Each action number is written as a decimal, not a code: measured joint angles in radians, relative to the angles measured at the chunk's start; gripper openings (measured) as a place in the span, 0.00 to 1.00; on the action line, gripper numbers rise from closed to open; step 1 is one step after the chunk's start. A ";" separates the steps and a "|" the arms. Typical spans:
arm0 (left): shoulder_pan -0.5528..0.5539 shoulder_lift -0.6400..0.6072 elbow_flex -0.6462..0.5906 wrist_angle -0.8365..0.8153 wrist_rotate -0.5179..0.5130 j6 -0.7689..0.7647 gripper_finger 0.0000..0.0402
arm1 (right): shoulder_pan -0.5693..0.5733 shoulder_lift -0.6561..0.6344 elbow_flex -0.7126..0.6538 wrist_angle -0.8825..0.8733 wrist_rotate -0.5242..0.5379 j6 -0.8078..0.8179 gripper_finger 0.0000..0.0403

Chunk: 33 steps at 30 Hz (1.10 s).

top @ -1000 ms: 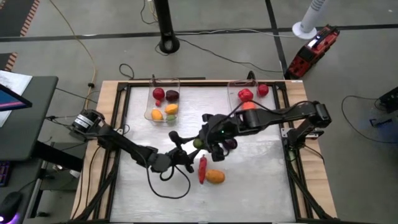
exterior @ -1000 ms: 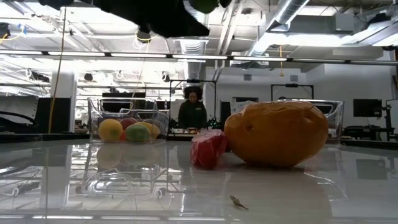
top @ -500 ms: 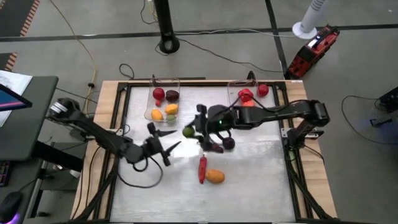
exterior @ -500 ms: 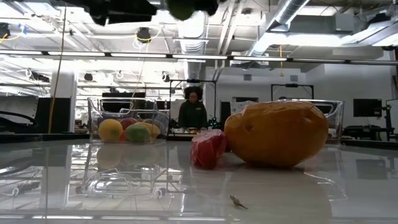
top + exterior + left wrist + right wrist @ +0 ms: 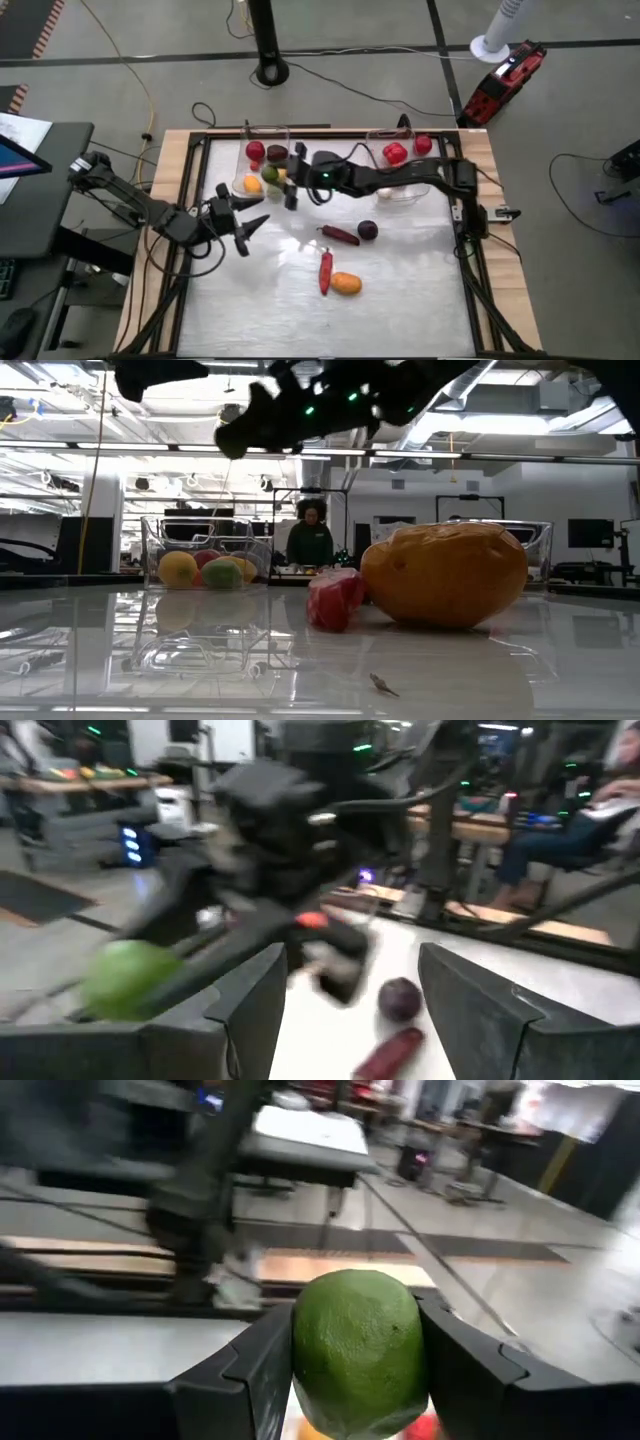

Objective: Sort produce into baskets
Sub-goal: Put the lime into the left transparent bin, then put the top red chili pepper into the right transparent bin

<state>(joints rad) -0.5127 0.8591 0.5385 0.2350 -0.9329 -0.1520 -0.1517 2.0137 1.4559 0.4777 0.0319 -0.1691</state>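
Right tool (image 5: 283, 184), pinching the round green toy fruit (image 5: 358, 1348), has swung over the left clear plastic bin (image 5: 262, 137); left tool (image 5: 245, 213) spread, idle.

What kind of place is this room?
Probably a robotics lab or workshop: exposed ceiling ducts and pipes, a seated person at a distant workbench, and cables across the bare concrete floor.

Both arms out over the counter, the right one gripping, the left one free.

The right arm stretches far across toward the left rear, its gripper (image 5: 283, 178) with fingers (image 5: 462, 1365) clamped on a green fruit (image 5: 358, 1350). The left arm reaches in from the left edge, its gripper (image 5: 250, 212) spread wide with fingers (image 5: 250, 1010) apart, holding nothing.
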 joint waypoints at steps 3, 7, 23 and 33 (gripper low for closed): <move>-0.012 -0.016 0.000 -0.031 0.020 -0.027 0.53 | -0.028 0.081 0.094 -0.015 0.052 0.001 0.54; -0.027 -0.014 0.000 -0.047 0.015 -0.029 0.53 | -0.064 0.188 0.247 -0.185 0.065 0.004 0.57; -0.050 -0.007 0.000 -0.135 0.070 -0.143 0.53 | -0.032 0.099 0.503 -1.069 -0.037 0.030 0.82; -0.051 -0.007 0.000 -0.154 0.072 -0.159 0.53 | 0.201 -0.209 -0.016 -1.080 0.125 0.069 0.75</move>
<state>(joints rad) -0.5632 0.8516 0.5385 0.0809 -0.8614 -0.3107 0.0490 1.8048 1.4395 -0.6024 0.1573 -0.1002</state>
